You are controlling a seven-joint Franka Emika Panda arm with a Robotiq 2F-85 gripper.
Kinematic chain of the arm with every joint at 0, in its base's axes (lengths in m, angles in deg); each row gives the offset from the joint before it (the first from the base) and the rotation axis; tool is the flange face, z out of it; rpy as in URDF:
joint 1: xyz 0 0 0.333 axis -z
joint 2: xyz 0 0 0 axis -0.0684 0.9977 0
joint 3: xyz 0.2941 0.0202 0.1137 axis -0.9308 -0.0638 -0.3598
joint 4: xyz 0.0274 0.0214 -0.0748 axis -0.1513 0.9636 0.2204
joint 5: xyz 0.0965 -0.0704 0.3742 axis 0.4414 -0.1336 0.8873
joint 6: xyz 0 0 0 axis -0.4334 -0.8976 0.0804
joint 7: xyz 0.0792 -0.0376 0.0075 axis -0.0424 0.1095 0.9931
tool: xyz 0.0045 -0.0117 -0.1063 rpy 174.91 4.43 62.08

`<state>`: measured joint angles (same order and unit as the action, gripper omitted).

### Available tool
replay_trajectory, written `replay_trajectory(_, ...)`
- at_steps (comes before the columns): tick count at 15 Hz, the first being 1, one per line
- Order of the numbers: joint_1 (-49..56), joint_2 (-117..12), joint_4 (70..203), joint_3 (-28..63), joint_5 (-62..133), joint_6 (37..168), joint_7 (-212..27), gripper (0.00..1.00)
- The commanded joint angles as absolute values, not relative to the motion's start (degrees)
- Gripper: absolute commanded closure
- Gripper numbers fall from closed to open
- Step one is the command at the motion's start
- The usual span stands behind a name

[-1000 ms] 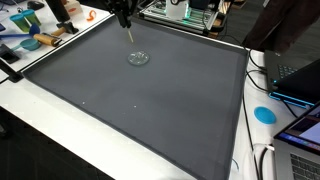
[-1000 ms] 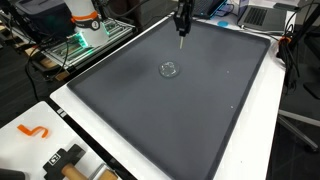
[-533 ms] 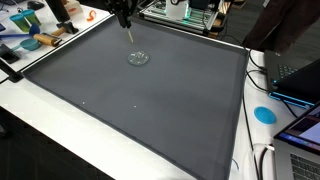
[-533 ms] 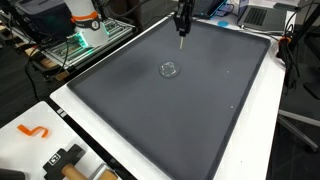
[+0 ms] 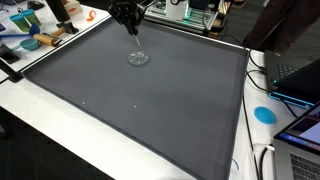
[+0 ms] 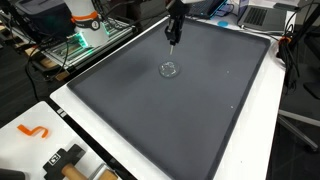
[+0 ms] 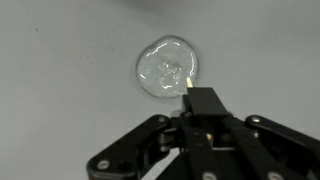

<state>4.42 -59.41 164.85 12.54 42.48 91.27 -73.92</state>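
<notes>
My gripper (image 5: 129, 18) hangs over the far part of a dark grey mat (image 5: 150, 110) and is shut on a thin pale stick (image 5: 134, 38) that points down. The stick's tip is just above and beside a small clear round dish (image 5: 138, 58) lying on the mat. In the exterior view from the other side, the gripper (image 6: 173, 24), stick (image 6: 172, 40) and dish (image 6: 171, 69) also show. In the wrist view the shut fingers (image 7: 203, 102) hold the stick (image 7: 187, 88), whose tip overlaps the dish's (image 7: 166, 68) edge. I cannot tell if they touch.
The mat lies on a white table (image 5: 250, 150). A blue disc (image 5: 264, 113) and a laptop (image 5: 300, 75) are at one side, coloured clutter (image 5: 40, 40) at another. An orange hook (image 6: 35, 131) and a black tool (image 6: 62, 158) lie on a separate white table.
The gripper with the stick has shifted sideways and come down, bringing the stick's tip closer over the clear dish. The dish has not moved.
</notes>
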Motion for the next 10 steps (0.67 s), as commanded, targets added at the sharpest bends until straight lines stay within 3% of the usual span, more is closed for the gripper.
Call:
replay_trajectory(1,4.8,-59.6,167.4,12.8,41.4,90.9,-73.8,0.97)
replay_trajectory(10,5.2,-58.0,170.3,12.8,41.9,94.9,-73.6,0.97)
